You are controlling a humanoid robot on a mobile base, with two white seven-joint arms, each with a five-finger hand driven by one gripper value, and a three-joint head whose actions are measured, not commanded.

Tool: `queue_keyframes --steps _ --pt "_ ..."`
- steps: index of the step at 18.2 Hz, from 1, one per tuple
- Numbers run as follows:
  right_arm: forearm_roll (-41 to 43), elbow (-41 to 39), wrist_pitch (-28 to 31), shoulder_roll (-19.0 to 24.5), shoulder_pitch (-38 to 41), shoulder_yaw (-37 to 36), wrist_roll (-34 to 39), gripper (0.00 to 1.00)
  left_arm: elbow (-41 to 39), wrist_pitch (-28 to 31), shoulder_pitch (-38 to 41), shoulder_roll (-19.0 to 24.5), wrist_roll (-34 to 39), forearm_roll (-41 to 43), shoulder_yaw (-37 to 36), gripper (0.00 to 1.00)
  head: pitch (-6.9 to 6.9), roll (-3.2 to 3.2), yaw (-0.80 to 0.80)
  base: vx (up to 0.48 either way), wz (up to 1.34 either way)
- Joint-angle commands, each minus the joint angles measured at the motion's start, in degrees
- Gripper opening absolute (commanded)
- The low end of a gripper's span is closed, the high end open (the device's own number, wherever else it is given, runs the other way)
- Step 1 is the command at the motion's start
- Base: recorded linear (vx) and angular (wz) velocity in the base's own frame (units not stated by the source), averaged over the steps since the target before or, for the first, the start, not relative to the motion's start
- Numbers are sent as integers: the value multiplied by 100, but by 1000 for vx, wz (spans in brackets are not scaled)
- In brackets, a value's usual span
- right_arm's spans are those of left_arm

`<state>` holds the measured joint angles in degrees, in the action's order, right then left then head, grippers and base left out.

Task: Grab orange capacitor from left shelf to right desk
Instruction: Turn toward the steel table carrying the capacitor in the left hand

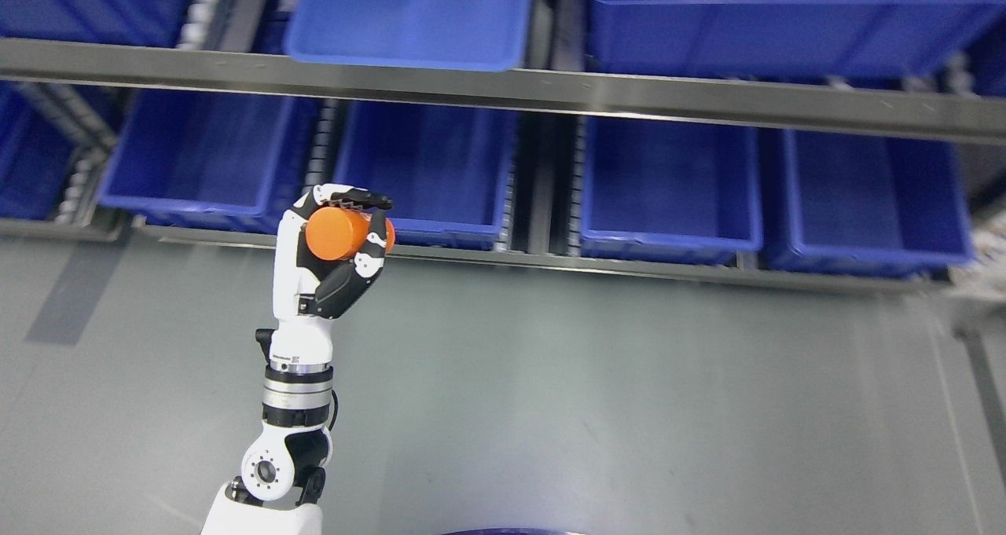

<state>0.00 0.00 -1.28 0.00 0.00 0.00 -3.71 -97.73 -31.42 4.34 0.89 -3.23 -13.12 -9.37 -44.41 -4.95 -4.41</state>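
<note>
An orange cylindrical capacitor [338,233] is held in my left hand [346,232], whose white and black fingers [357,199] curl around it. The arm rises from the bottom left and holds the capacitor in the air, just in front of the lower shelf's edge and above the grey floor. The capacitor lies on its side with a round end facing left. My right hand does not show in the head view.
A metal shelf rack [550,95] spans the picture, with blue bins [668,189] on its lower level and more blue bins [409,16] above. Grey floor [589,401] lies in front of it.
</note>
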Motion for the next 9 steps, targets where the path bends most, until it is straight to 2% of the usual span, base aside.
queue_keyframes --steps 1,9 --pt "-35 -100 -4 -100 132 -62 2 100 -80 260 -188 16 -2 11 -100 2 0 0 0 -204 -680" --pt "-35 -100 -4 -100 132 -62 2 100 -71 242 -566 16 -11 11 -389 3 0 0 0 -123 -896"
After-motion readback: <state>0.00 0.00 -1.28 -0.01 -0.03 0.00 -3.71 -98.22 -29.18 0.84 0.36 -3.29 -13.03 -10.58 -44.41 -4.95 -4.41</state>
